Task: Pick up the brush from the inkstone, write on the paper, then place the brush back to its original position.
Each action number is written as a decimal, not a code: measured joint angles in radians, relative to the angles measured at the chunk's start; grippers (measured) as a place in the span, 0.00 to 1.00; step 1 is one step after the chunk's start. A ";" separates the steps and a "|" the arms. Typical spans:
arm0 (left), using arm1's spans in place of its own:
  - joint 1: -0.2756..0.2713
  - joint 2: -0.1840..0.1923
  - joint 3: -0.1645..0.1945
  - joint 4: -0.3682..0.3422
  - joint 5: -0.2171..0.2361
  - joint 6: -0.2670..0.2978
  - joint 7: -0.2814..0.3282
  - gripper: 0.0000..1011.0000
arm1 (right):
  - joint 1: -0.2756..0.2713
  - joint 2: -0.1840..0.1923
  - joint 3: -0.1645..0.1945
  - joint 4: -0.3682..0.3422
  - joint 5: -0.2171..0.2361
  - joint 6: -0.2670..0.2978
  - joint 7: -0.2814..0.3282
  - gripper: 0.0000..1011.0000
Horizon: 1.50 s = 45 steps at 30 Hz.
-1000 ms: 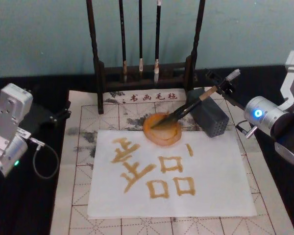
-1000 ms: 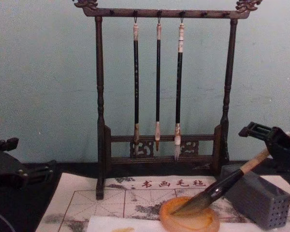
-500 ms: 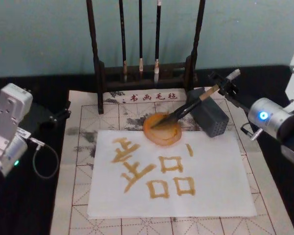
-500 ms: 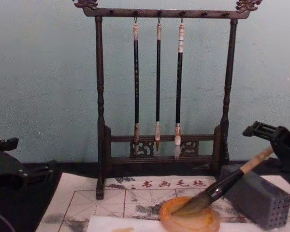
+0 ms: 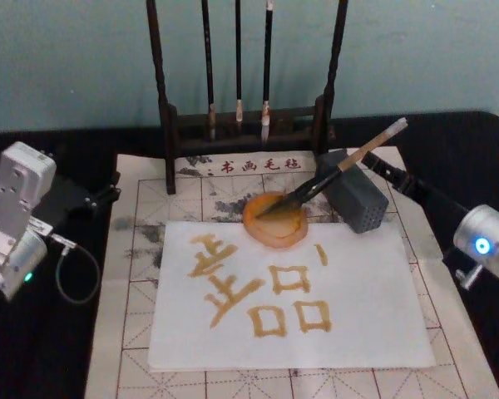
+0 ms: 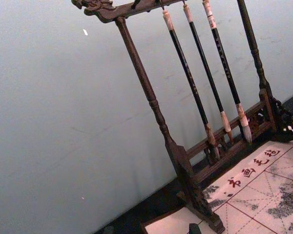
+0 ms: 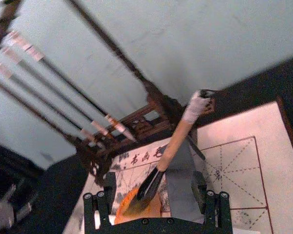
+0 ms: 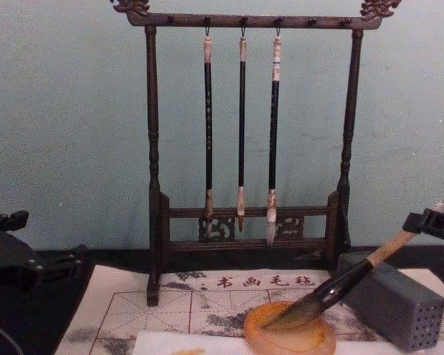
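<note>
1. The brush (image 5: 343,166) lies aslant, its dark bristles down in the orange inkstone (image 5: 275,219) and its tan handle propped on the grey block (image 5: 354,193); that prop keeps the tip in the dish and the white end cap raised clear of the desk (image 5: 50,332), easy to grasp.
2. The right gripper (image 5: 399,179) sits just off the handle's upper end, beside the block; in the right wrist view its jaws stand apart with nothing between them, so the brush rests on its own supports.
3. The paper (image 5: 291,291) lies flat on the felt mat (image 5: 125,249), touching the inkstone, and already bears ochre characters; judging by that, writing is done and the brush is back.
4. The left gripper (image 5: 96,198) is parked at the mat's left edge; its jaws are open.
</note>
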 joint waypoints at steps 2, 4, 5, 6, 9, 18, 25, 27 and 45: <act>0.000 0.000 0.000 0.000 0.000 0.000 0.000 0.99 | -0.025 0.030 -0.020 -0.020 -0.050 -0.052 0.043 0.99; 0.000 0.000 0.000 0.000 0.000 0.000 0.000 0.99 | -0.039 0.048 -0.034 -0.030 -0.080 -0.084 0.067 0.99; 0.000 0.000 0.000 0.000 0.000 0.000 0.000 0.99 | -0.047 0.059 -0.042 -0.034 -0.105 -0.110 0.084 0.99; 0.000 0.000 0.000 0.000 0.000 0.000 0.000 0.99 | -0.057 0.073 -0.058 -0.040 -0.146 -0.152 0.106 0.99; 0.000 0.000 0.000 0.000 0.000 0.000 0.000 0.99 | -0.072 0.091 -0.080 -0.043 -0.236 -0.229 0.140 0.99; 0.000 0.000 0.000 0.000 0.000 0.000 0.000 0.99 | -0.080 0.117 -0.132 -0.031 -0.468 -0.374 0.162 0.99; 0.000 0.000 0.000 0.000 0.000 0.000 0.000 0.99 | -0.073 0.121 -0.160 -0.015 -0.605 -0.403 0.131 0.99; 0.000 0.000 0.000 0.000 0.000 0.000 0.000 0.99 | -0.072 0.119 -0.162 -0.011 -0.624 -0.408 0.126 0.99; 0.000 0.000 0.000 0.000 0.000 0.000 0.000 0.99 | -0.071 0.118 -0.163 -0.010 -0.629 -0.411 0.123 0.99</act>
